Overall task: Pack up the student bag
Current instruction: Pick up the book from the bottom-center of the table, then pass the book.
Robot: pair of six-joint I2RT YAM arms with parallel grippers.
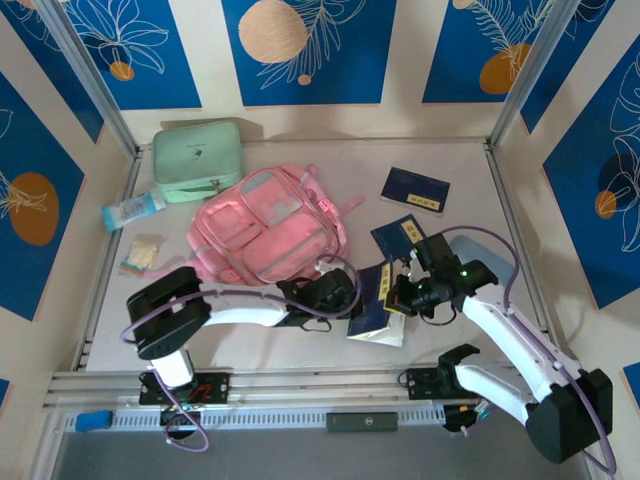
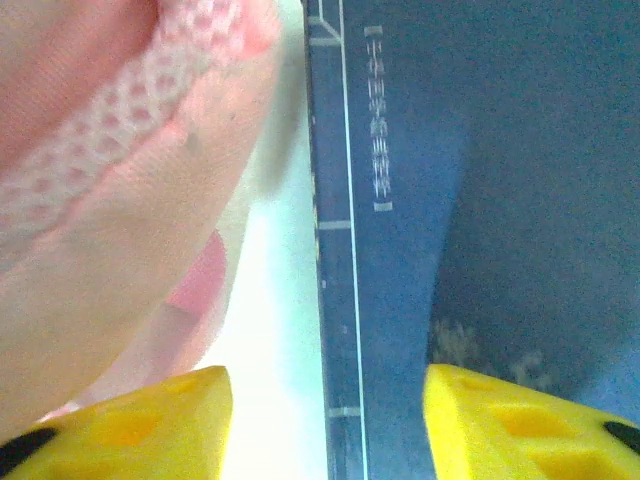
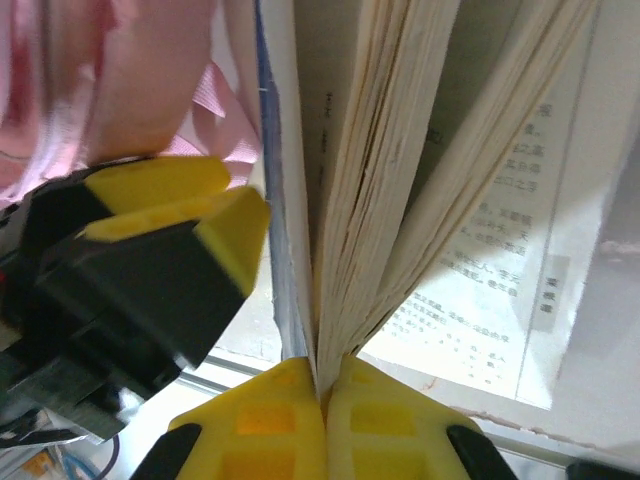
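Currently the right gripper [image 3: 325, 395] is pinching shut on some pages of the book [image 3: 390, 200], the left gripper [image 2: 325, 425] standing open astride its cover edge. The student bag [image 1: 265, 228] is lying on the surface [image 1: 470, 215] just beside them; closing on the whole book should steady it.

Top external view from high behind the arm bases, looking down over the table [image 1: 470, 190]; left and right wrist views look out past the left gripper [image 2: 325, 400] and right gripper [image 3: 320, 380] at very close range, all three sharing the blue-covered book [image 1: 378, 310] beside the student bag [image 1: 265, 225]
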